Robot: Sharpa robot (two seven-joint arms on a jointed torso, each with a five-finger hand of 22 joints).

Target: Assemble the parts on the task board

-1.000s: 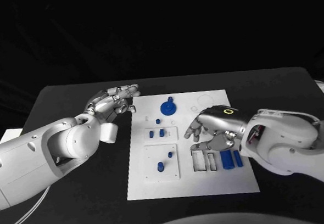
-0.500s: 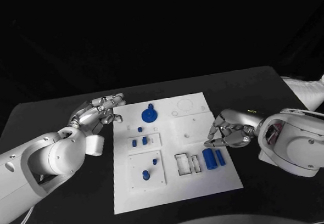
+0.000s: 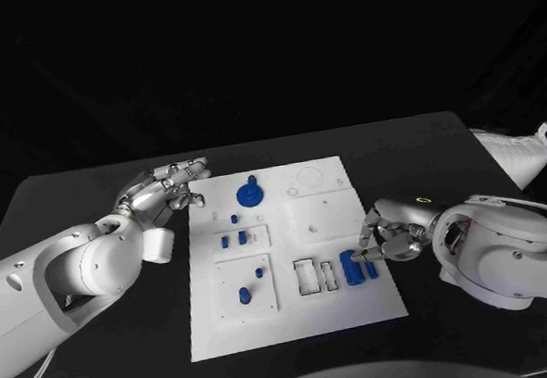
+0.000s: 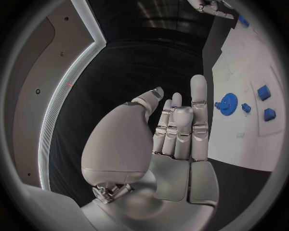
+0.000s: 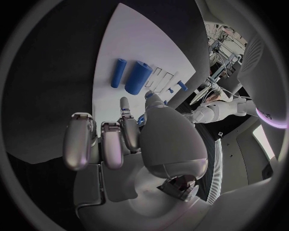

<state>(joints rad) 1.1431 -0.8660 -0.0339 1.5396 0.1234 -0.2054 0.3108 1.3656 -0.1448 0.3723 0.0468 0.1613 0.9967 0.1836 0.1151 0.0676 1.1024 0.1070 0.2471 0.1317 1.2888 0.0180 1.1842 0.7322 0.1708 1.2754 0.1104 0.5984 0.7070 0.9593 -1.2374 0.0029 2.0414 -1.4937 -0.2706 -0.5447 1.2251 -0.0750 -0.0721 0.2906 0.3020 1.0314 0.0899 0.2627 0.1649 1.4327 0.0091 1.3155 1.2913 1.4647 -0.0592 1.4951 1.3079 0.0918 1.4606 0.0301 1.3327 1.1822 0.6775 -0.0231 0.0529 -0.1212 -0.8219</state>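
We see the white task board (image 3: 297, 270) lying in the middle of the black table (image 3: 72, 190), its long side running from near to far. Small blue parts sit on it: a blue gear (image 3: 249, 193) at the far end, left of the centre line, two small blue blocks (image 3: 233, 240) in a square recess below it, and a blue peg (image 3: 245, 295) in the next square nearer to us. On the right half of the board, two blue cylinders (image 3: 359, 266) lie side by side, the thicker one on the left, just beside a pair of narrow rectangular slots (image 3: 317, 275). The right hand (image 3: 389, 235) hovers over the right edge of the board, next to the cylinders; its fingers are curled inward, and a fingertip (image 5: 123, 103) reaches toward the board close to the thick cylinder, but we cannot tell whether it touches or holds anything. The left hand (image 3: 163, 190) hovers over the table just left of the board's far corner, near the gear, with its fingers extended close together and nothing in its grasp.
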